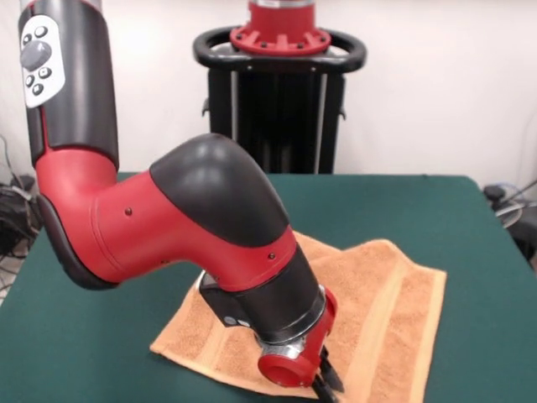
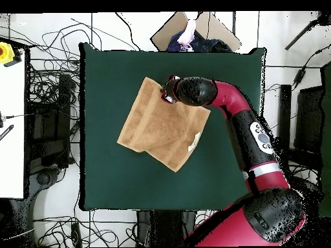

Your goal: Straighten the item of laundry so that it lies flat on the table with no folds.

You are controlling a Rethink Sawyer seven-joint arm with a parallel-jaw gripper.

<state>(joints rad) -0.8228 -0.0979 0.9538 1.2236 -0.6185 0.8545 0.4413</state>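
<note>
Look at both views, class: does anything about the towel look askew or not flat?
Yes. The towel lies rotated at an angle to the edges of the table. A flat woven band runs across it in the front view, and one corner by the white tag appears doubled over. The tool sits low over one edge.

The arm (image 1: 210,227) hides part of the towel (image 1: 386,311).

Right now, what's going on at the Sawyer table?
The red and black arm is bent low over an orange-tan towel on the green table. Its gripper sits at the towel's edge farthest from the pedestal. The towel looks mostly spread, with a layered fold along one side. Whether the jaws hold cloth isn't visible.
</note>
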